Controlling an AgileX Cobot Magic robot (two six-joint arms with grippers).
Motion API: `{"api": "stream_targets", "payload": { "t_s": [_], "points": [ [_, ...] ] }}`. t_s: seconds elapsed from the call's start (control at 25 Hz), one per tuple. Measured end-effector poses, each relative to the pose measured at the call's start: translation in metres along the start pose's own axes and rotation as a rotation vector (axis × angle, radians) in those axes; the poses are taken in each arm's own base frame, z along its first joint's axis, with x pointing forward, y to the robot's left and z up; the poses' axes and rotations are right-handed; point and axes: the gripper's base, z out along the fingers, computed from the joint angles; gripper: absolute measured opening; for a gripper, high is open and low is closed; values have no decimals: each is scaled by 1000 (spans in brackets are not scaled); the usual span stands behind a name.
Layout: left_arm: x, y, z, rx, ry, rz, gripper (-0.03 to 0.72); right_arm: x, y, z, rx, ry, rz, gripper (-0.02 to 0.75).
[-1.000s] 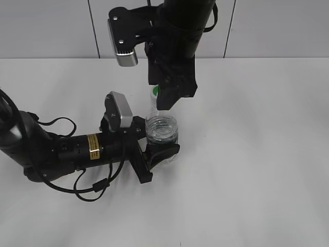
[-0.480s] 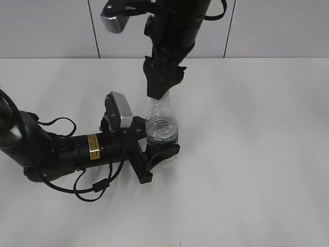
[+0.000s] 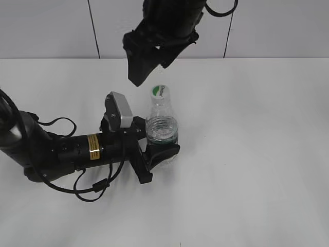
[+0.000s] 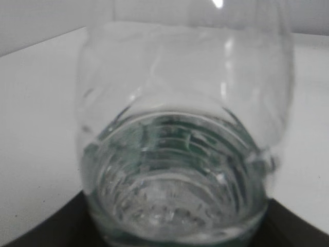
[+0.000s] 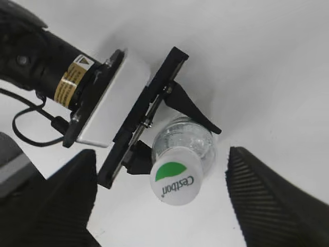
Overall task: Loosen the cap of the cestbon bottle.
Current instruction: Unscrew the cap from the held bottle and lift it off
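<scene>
We see the cestbon bottle [image 3: 162,135] standing clamped in the left gripper [image 3: 154,149], its cap [image 3: 159,92] seated on the neck, possibly loosened, while the right gripper [image 5: 162,206] hangs spread open above that cap, touching nothing.

The right gripper [image 3: 141,72] has risen off the bottle [image 3: 161,131] and swung toward the upper left, and now hangs above and to the left of the cap [image 3: 159,92], apart from it. A second ago it covered the bottle's neck and hid the cap. The cap, white with a green mark, is now fully in sight on the neck. In the right wrist view the gripper's fingers [image 5: 272,193] stand wide apart on either side of the cap [image 5: 175,180], touching nothing.
</scene>
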Motion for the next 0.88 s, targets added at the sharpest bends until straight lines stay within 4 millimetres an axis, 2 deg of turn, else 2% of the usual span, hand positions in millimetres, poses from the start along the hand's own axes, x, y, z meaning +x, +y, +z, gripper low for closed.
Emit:
{"api": "stream_targets", "payload": {
  "t_s": [0.24, 0.68, 0.88],
  "points": [
    [0, 0, 0, 0, 0, 0, 414, 2, -3, -5, 52, 4, 236, 594],
    [0, 0, 0, 0, 0, 0, 414, 2, -4, -10, 72, -9, 442, 594],
    [0, 0, 0, 0, 0, 0, 414, 9, -1, 1, 38, 29, 524, 593]
  ]
}}
